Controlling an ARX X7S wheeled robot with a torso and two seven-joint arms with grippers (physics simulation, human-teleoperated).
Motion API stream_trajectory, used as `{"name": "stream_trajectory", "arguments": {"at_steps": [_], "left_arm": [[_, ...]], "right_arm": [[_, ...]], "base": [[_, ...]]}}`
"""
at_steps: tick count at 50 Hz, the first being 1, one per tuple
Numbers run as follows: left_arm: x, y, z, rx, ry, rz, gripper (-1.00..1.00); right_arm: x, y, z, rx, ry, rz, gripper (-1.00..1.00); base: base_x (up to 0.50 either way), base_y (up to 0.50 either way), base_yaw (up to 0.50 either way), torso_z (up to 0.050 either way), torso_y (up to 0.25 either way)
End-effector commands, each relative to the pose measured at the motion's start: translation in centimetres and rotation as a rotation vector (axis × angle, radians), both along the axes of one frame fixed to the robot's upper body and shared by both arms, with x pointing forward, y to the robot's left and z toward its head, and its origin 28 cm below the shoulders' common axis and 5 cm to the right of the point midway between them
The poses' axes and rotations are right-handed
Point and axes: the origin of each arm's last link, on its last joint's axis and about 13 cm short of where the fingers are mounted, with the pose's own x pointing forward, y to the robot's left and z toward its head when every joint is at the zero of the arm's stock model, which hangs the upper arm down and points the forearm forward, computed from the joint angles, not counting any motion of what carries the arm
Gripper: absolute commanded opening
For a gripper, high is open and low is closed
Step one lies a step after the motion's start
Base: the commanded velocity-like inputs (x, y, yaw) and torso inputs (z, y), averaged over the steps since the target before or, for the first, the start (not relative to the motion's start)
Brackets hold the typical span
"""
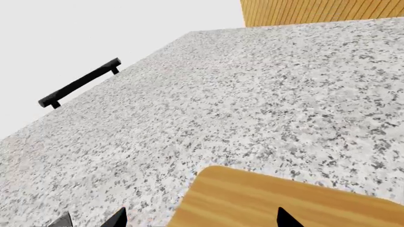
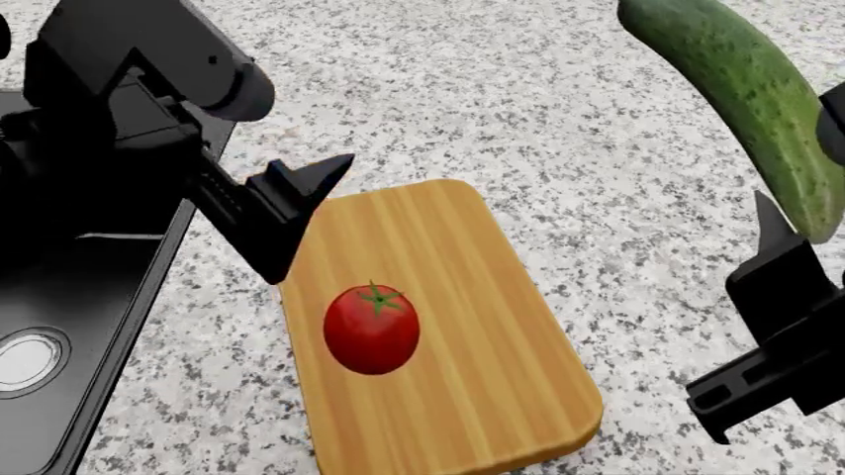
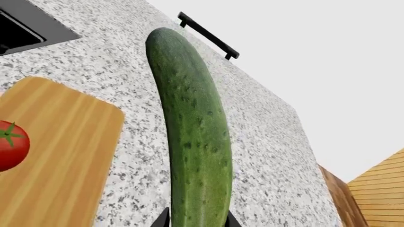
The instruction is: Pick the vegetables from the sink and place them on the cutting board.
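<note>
From the head view, the tomato (image 2: 371,329) is sitting on the cutting board (image 2: 462,396), which is lying on the speckled surface (image 2: 555,129) just beside the sink (image 2: 53,327). The left gripper (image 2: 297,203) is hanging over the board's far corner, fingers released and empty.

The left wrist view is showing only a corner of the board (image 1: 265,201) — the rest is surface.

In the right wrist view, the right gripper (image 3: 196,218) is grasping the cucumber (image 3: 192,137) in the air — its fingers clenched around the lower end.
</note>
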Motion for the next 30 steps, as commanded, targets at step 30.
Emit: {"name": "stream_trajectory", "arguments": {"at_steps": [30], "left_arm": [[-7.5, 2.5, 10.2, -0.21, -0.498, 0.1, 1.0]], "right_arm": [[6.4, 3.7, 3.1, -0.142, 0.343, 0.133, -1.0]], "base": [[0.0, 0.0, 0.0, 0.0, 0.0]]}}
